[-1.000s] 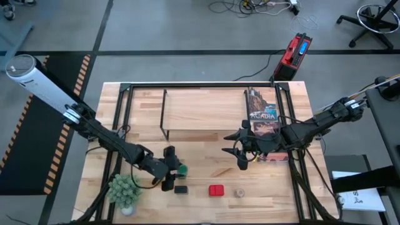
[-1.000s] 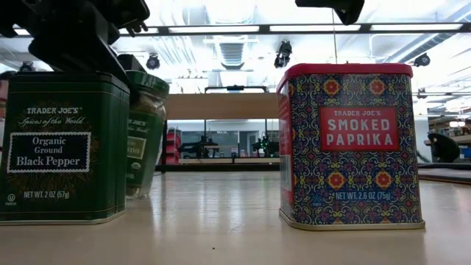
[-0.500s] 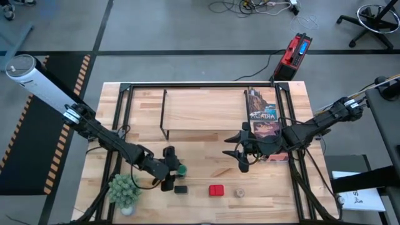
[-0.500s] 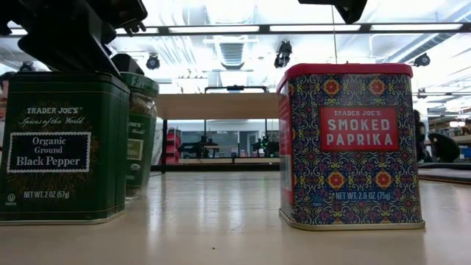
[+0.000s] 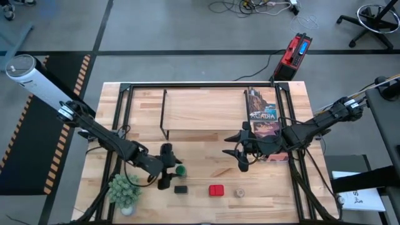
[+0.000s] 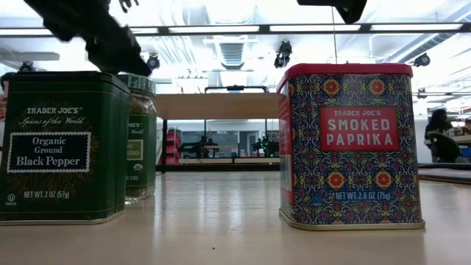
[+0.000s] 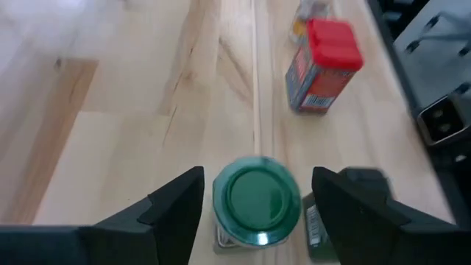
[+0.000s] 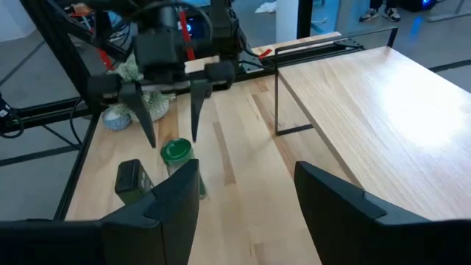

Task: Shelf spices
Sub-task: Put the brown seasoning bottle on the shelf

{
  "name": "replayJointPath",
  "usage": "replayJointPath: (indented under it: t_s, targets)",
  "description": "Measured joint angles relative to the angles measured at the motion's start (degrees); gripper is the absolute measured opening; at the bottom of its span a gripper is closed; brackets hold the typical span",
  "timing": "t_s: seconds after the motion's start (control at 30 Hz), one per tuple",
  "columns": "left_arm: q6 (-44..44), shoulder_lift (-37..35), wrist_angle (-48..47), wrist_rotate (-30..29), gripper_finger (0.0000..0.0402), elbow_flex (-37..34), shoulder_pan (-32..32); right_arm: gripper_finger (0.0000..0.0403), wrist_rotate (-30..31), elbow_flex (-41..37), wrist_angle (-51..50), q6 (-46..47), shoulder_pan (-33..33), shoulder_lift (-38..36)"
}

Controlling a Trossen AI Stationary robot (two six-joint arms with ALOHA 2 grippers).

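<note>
The green-capped jar (image 5: 180,169) stands upright on its base on the table, left of centre near the front. My left gripper (image 5: 166,167) is open; in the left wrist view its fingers stand on either side of the green cap (image 7: 257,199) without touching. The right wrist view shows the left gripper's fingertips (image 8: 171,121) above the cap. The dark tin (image 5: 180,189), red tin (image 5: 215,190) and tan jar (image 5: 239,193) stand in a row near the front edge. The wooden shelf (image 5: 200,112) is at the back. My right gripper (image 5: 240,153) hovers open, right of centre.
A potted plant (image 5: 125,189) sits at the front left, close to my left arm. A book (image 5: 262,119) lies at the shelf's right end. The black frame's rails (image 5: 187,85) run along the table's sides and back. Bare wood lies between the spices and the shelf.
The green-capped jar, tilted a second ago, now stands upright. My left gripper has risen above it and drawn back a little toward the table's left. My right gripper has kept still.
</note>
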Motion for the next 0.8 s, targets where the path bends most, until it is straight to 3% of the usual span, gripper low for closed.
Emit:
replayJointPath:
  t_s: [0.23, 0.47, 0.8]
  targets:
    - [0.51, -5.91, 2.60, -0.13, 0.0234, -0.02, -0.04, 0.0199, 0.19, 0.00, -0.01, -2.14, 2.54, 0.00]
    - [3.99, -9.39, 9.11, -1.08, 0.0221, -0.02, -0.17, 0.0199, 2.36, 0.00, 0.02, -5.29, 9.63, 0.00]
    - [7.23, -14.10, 9.87, -2.34, 0.0204, -0.02, -0.15, 0.0199, 0.81, -0.02, -1.10, -3.77, 15.89, 2.15]
